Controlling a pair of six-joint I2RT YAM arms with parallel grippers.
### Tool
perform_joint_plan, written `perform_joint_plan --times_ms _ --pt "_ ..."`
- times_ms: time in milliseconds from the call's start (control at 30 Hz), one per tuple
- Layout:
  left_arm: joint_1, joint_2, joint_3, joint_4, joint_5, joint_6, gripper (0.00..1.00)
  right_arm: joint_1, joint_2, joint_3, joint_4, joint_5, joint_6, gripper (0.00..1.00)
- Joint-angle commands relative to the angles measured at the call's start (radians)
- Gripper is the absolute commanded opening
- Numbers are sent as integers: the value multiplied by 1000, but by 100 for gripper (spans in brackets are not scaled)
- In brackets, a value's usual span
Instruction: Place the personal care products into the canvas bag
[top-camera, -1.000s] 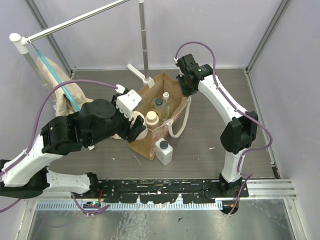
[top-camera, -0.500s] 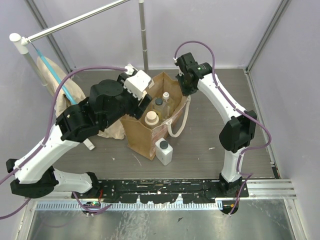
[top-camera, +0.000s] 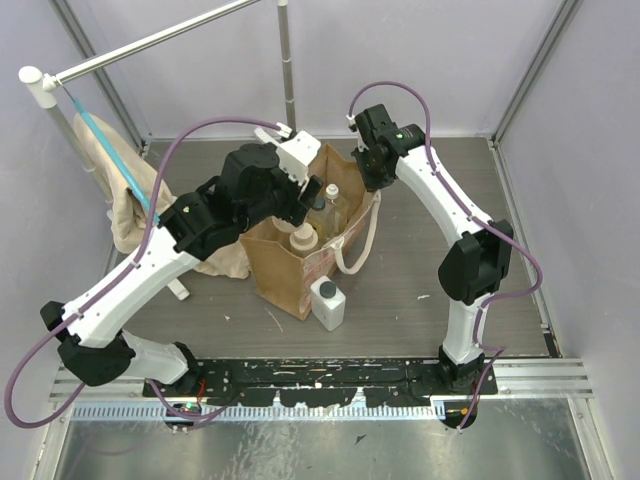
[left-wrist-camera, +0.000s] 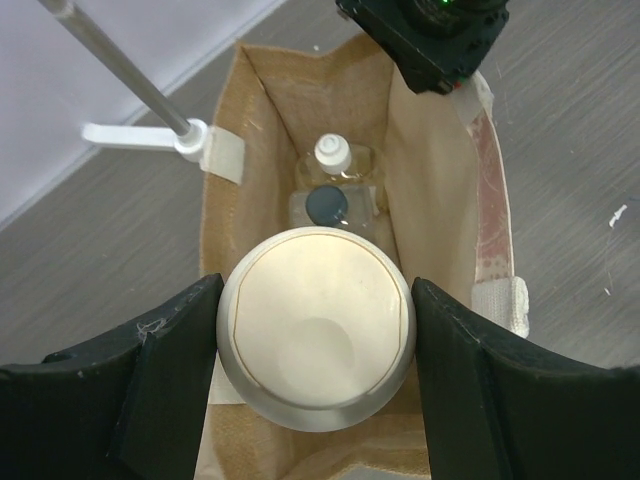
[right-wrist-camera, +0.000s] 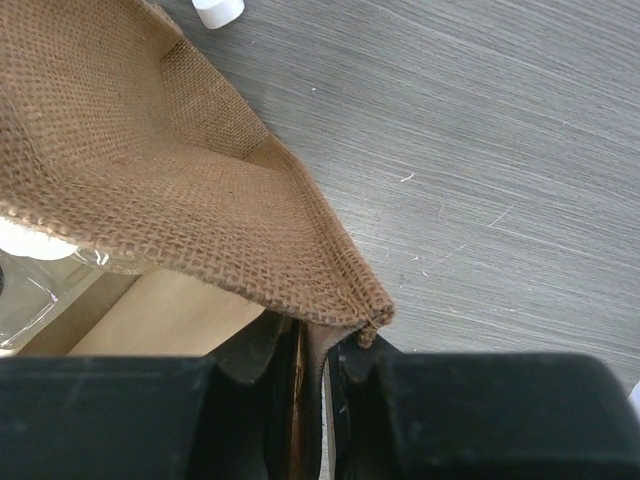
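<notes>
Both arms share 1 build: smooth white shells on the long links and bulky matte-black housings at the joints. The left arm (top-camera: 150, 275) carries a white boxy camera block (top-camera: 298, 155) at its wrist. The right arm (top-camera: 440, 190) has a black wrist housing with a small green light (top-camera: 397, 128). A thin purple cable (top-camera: 200, 128) loops along the left arm, and a second purple cable (top-camera: 428, 110) arcs along the right one, trailing down past its white base (top-camera: 455, 350). The left gripper (left-wrist-camera: 315, 345) has 2 broad matte-black fingers (left-wrist-camera: 165, 390) with pale scuffs on their edges. The right gripper (right-wrist-camera: 312, 355) shows 2 blocky black fingers (right-wrist-camera: 480, 410).
</notes>
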Motion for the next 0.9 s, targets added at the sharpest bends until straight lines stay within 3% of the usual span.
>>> perform_joint_plan --times_ms 0,267,600,867 --pt "6 -31 -59 149 36 -86 0 -2 14 36 -13 -16 -27 20" --pt "6 -94 -231 112 33 -196 0 -4 18 58 -33 -16 -26 19" --pt "7 -214 -312 -7 -13 -253 0 -3 7 48 -37 -15 -24 19" --pt "36 -173 -399 58 58 -239 0 -4 4 44 -37 -19 -21 19"
